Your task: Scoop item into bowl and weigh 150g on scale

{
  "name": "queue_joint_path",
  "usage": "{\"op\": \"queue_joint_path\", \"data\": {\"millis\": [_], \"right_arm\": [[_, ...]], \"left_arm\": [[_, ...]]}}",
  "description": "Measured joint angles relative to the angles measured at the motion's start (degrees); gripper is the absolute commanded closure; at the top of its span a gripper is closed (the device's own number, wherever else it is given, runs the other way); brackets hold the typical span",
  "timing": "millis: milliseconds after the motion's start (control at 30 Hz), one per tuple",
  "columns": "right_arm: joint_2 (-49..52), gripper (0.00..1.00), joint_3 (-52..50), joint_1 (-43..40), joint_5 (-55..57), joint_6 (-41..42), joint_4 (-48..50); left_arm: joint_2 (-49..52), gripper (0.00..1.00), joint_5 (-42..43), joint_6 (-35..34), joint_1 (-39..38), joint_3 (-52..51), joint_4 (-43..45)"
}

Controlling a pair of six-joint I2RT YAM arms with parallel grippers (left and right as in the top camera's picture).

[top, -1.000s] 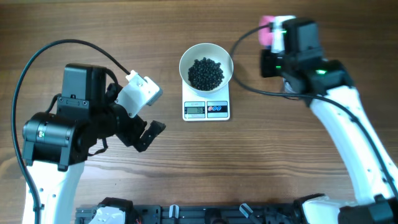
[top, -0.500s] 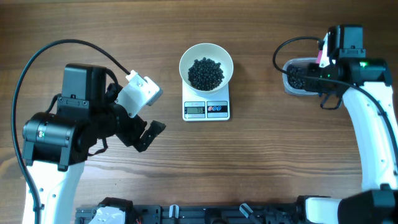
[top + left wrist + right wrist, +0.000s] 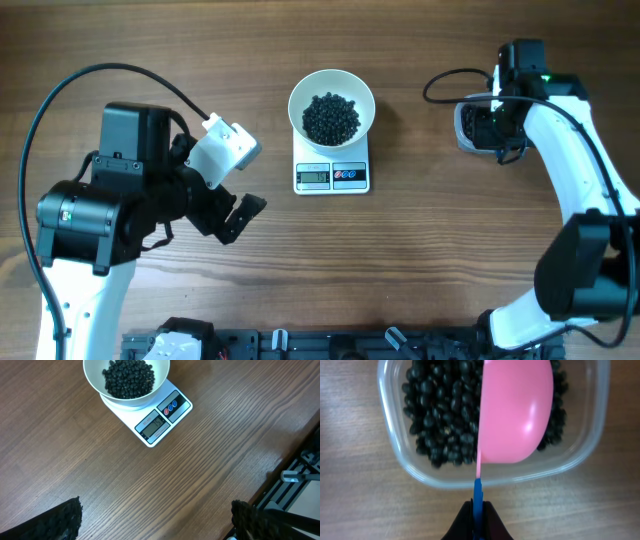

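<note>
Your right gripper (image 3: 478,510) is pinched shut on the thin blue handle of the pink scoop (image 3: 515,415), which is tilted over the black beans (image 3: 435,415) in the clear tub (image 3: 395,455). Your left gripper (image 3: 157,520) hovers with its jaws spread wide, holding nothing. More beans sit in the white bowl (image 3: 297,100), which rests on the scale (image 3: 332,176).

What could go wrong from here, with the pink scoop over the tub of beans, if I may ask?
1. The right gripper pinches only the thin blue handle of the pink scoop; digging into the beans may twist it.
2. Nothing steadies the clear tub; the open left gripper is far off, so a push may slide it.
3. The bowl on the scale already holds a pile; a full scoop may overshoot the weight.
</note>
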Motion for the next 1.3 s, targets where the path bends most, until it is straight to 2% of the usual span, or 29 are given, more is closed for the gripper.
{"op": "queue_joint_path", "data": {"millis": [567,967,1300], "right_arm": [[2.05,0.96,0.0,-0.48,-7.91,-9.22,1.11],[2.05,0.96,0.0,-7.58,-20.22,-12.26,0.79],[2.45,0.96,-0.26,-7.91,-24.46,-16.24,-1.92]], "left_arm": [[0.0,0.0,0.0,0.0,0.0,0.0,0.0],[0.0,0.0,0.0,0.0,0.0,0.0,0.0],[0.0,0.0,0.0,0.0,0.0,0.0,0.0]]}}
